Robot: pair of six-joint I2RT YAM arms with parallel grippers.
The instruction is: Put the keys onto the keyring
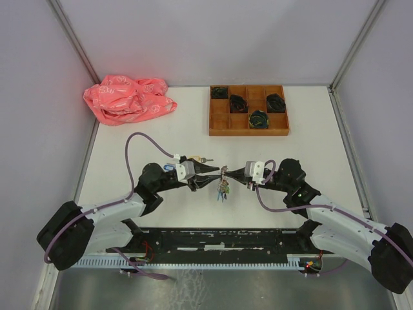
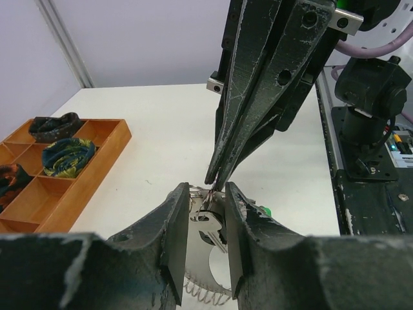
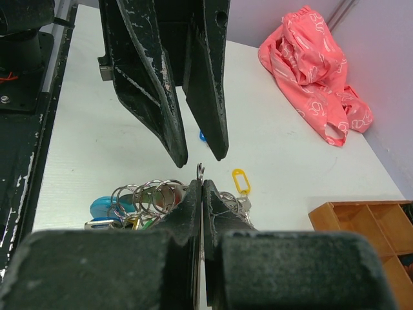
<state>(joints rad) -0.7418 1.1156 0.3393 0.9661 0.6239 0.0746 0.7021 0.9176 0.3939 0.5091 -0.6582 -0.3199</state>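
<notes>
Keyring (image 3: 145, 197) — a bunched cluster of thin, shiny wire loops overlapping one another, with a smooth light-blue rounded piece at one end and small yellow and green bits tucked beneath — hangs over the middle of the worktop (image 1: 310, 161), closer to its near edge than to its far one. One slim wire loop pokes up between the tips of the right gripper (image 3: 201, 188), whose scuffed black jaws are pressed flat together on it. The left gripper (image 3: 201, 157) meets it head-on from the other side. Its tapered, scratched black jaws stand apart, and the gap lines up with that loop.

Two loose keys (image 1: 193, 159) lie flat on the matte white worktop by the left gripper. One has a yellow oblong tag (image 3: 240, 181). The other lies nearer the left edge and shows only its blue tag (image 1: 169, 167).

Toward the far right corner sits a wooden tray (image 1: 248, 132) of square compartments, four of them holding black coiled bundles (image 1: 238, 102). A crumpled, glossy pink bag (image 1: 129, 98) lies at the far left corner.
</notes>
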